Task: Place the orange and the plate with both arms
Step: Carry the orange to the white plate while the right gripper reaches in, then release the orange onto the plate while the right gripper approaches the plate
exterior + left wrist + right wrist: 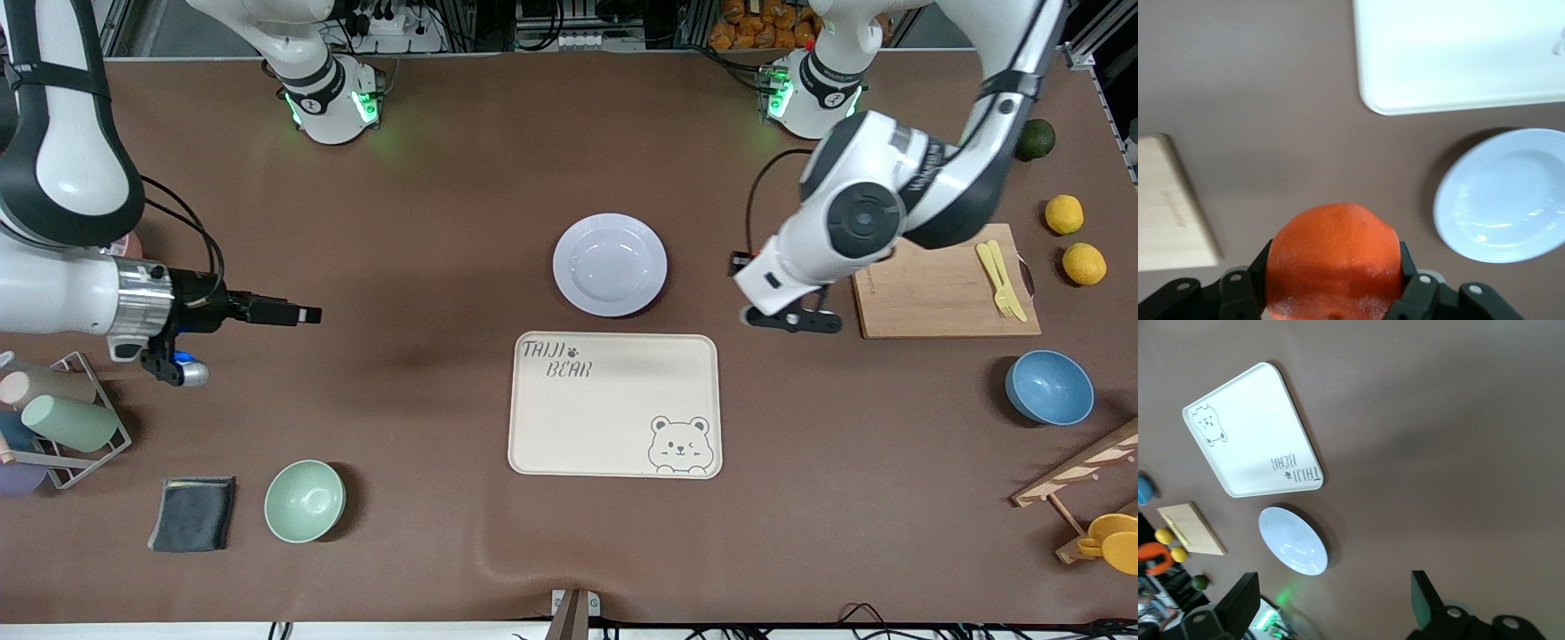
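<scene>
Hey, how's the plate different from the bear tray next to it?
The plate is round, while the tray is a rectangle with rounded corners. The plate is pale lavender-white and plain; the tray is cream, printed with a bear and lettering. The plate is smaller and lies farther from the front camera than the tray. Both lie flat on the table with nothing on them.

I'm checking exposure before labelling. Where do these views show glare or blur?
Left wrist view: the tray is washed out to plain white and the orange looks soft; front view: green light from the bases tints the table; right wrist view: the plate shows highlights.
</scene>
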### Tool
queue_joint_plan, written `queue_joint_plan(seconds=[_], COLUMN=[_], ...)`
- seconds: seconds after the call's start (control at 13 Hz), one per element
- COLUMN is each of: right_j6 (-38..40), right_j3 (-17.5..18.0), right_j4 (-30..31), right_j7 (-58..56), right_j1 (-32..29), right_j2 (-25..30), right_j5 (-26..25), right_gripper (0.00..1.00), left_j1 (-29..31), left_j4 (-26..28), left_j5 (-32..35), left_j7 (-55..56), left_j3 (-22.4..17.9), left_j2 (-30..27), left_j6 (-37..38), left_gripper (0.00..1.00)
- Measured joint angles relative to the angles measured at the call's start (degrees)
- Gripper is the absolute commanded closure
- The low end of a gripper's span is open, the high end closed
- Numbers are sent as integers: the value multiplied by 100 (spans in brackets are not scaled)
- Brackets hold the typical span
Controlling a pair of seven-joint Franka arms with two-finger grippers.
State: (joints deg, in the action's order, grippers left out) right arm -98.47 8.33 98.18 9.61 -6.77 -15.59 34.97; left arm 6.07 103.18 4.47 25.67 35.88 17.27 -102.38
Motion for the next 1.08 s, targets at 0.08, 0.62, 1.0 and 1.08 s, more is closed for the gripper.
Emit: queue_joint_plan(seconds=[0.08,0.62,1.0,1.08], right_j6=[-65,-817,-1667,-1874], right_j3=[0,-36,14,20], right_j4=[134,1460,2183,2356], right_j7=[-24,-1613,-2416,-2623], right_j1=[0,-52,337,515], right_j2=[-1,0,1,0], right_j5=[224,1763,2805,3117], right_gripper=[0,0,0,0], left_j1=[-282,-1911,-2790,-2979], left_j4=[-72,-1024,-1173,-1181], left_j5=[-13,88,181,181], left_j7=[383,2225,2490,2508], left_j3=[4,-62,-757,-937], left_j2=[169,2021,2540,2574], left_j6=[0,-140,-887,-998], left_gripper=[100,100,100,100])
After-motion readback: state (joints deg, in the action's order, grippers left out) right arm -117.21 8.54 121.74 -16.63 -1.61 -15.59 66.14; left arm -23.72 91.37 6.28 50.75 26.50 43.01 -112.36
